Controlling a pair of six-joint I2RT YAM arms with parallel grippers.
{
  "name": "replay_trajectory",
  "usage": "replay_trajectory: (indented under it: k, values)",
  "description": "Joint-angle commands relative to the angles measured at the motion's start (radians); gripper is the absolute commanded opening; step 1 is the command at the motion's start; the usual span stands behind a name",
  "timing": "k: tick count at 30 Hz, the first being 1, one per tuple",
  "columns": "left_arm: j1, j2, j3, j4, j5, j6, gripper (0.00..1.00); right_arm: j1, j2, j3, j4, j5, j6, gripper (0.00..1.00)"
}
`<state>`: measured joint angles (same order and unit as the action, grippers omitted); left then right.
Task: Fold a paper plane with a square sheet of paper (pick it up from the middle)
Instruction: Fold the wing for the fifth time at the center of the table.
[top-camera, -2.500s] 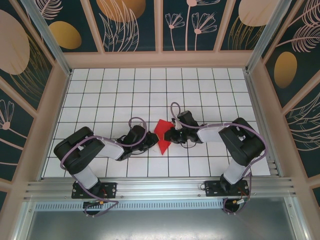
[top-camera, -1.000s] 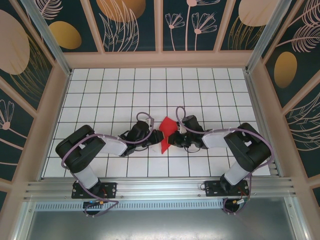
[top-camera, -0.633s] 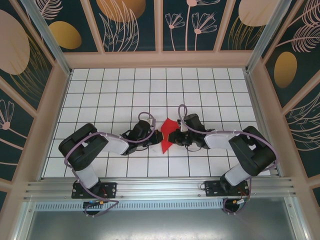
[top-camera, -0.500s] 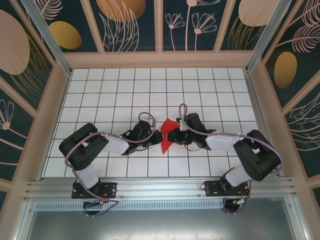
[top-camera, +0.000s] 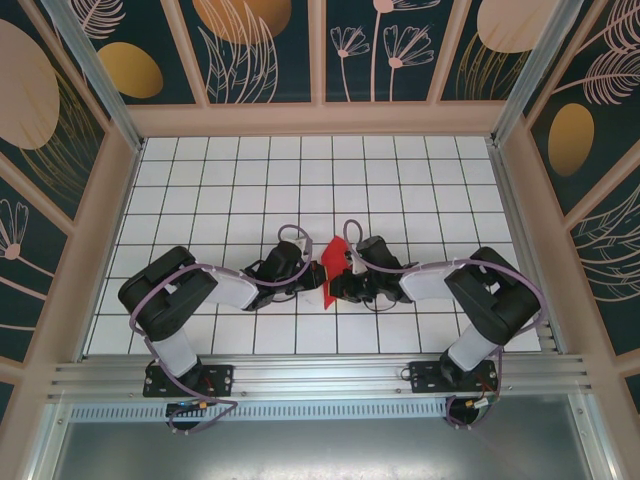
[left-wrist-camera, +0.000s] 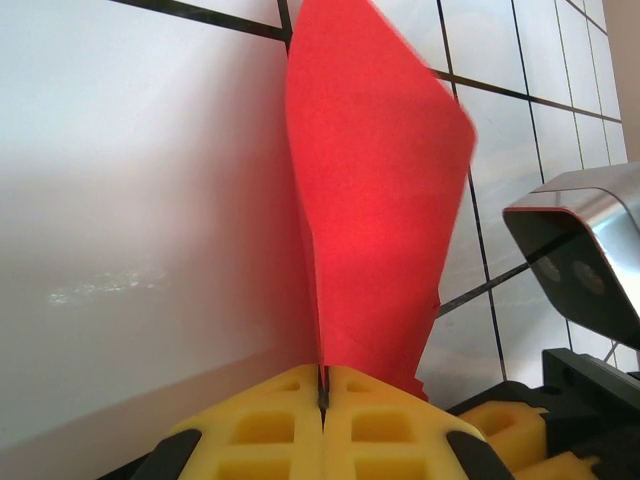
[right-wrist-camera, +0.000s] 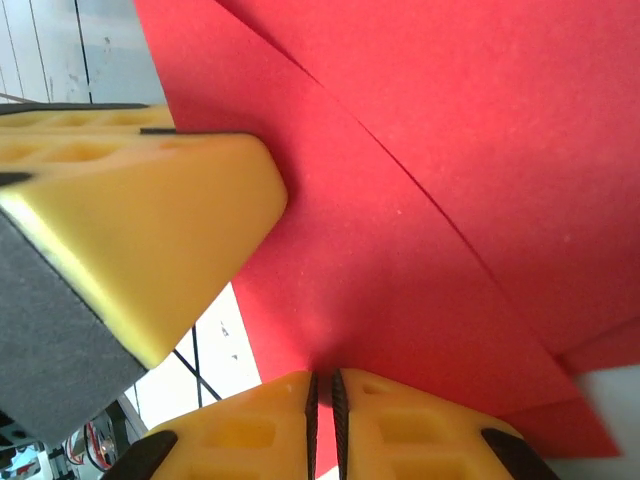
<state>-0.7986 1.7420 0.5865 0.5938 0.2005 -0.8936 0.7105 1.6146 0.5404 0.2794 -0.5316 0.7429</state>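
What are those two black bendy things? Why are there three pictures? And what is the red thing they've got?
Those are two robot arms, bolted at the near edge of a white tiled table. The wide picture comes from a camera above and behind them. The other two come from a little camera on each arm's wrist, looking down at its own hand. That hand is called a gripper, and it has just two yellow fingers. The red thing is a sheet of paper, already partly folded. The left gripper is pinched shut on one edge and the right gripper, its fingers slightly apart, is sliding along the paper. They are trying to fold it into a paper plane.
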Motion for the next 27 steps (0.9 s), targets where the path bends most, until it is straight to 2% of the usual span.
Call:
replay_trajectory:
  k: [1, 10, 15, 23, 27]
  values:
    - [-0.003, 0.011, 0.006, 0.002, -0.006, 0.025, 0.03, 0.006, 0.013, -0.016, -0.033, 0.038, 0.001, 0.17]
    - [-0.006, 0.017, 0.006, 0.006, -0.007, 0.025, 0.04, 0.03, -0.14, -0.006, -0.039, -0.019, 0.004, 0.19]
    - [-0.006, 0.02, 0.015, 0.003, -0.003, 0.028, 0.04, 0.059, -0.095, 0.001, -0.011, -0.033, 0.016, 0.18]
    - [-0.007, 0.016, 0.017, -0.006, 0.0, 0.034, 0.04, 0.061, 0.036, 0.01, -0.056, 0.045, 0.012, 0.17]
    - [-0.007, 0.01, 0.013, -0.006, -0.001, 0.036, 0.04, 0.061, 0.007, 0.02, -0.086, 0.058, 0.012, 0.17]
